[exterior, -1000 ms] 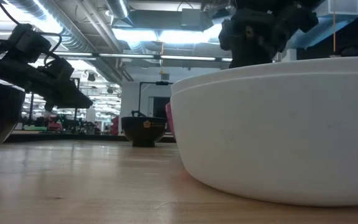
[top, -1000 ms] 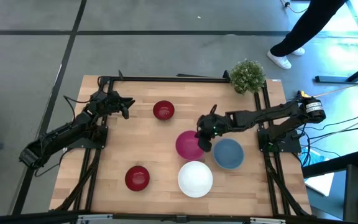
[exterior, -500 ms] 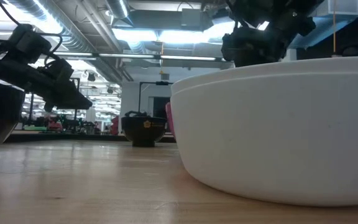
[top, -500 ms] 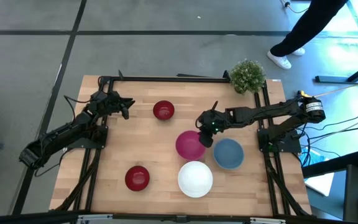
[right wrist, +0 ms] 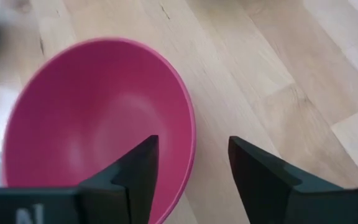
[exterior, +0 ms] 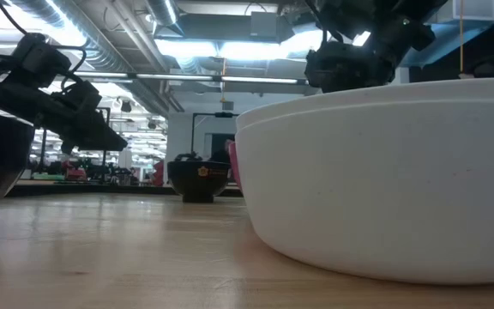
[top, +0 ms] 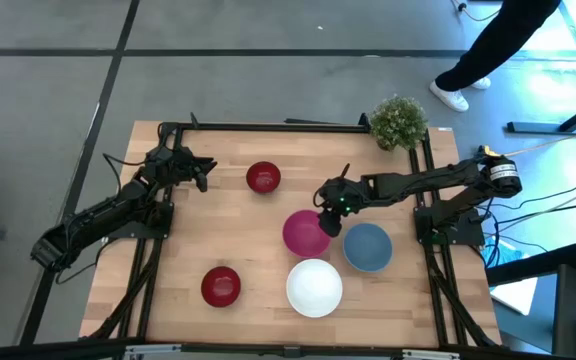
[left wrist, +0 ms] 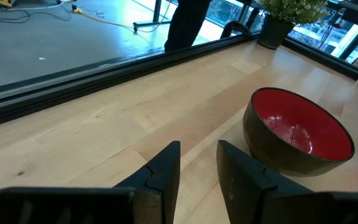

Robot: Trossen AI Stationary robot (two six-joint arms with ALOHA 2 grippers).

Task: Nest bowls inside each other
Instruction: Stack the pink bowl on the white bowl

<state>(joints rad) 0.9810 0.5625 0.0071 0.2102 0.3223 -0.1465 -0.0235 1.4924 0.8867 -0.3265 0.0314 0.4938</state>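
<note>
On my overhead feed, the right gripper (top: 330, 218) hovers over the far rim of the magenta-pink bowl (top: 305, 232) at the table's (top: 228, 230) centre. Its wrist camera shows the fingers (right wrist: 138, 168) spread apart, straddling the rim, holding nothing. The blue bowl (top: 368, 247) sits just beside the pink one, with the white bowl (top: 314, 287) in front of both. The left gripper (top: 200, 170) waits near a dark red bowl (top: 263, 178), fingers slightly parted and empty. Another dark red bowl (top: 220, 286) sits nearer me.

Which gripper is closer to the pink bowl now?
Right. The right gripper hangs open over the rim of the pink bowl; the left gripper waits far off, beside a dark red bowl.
</note>
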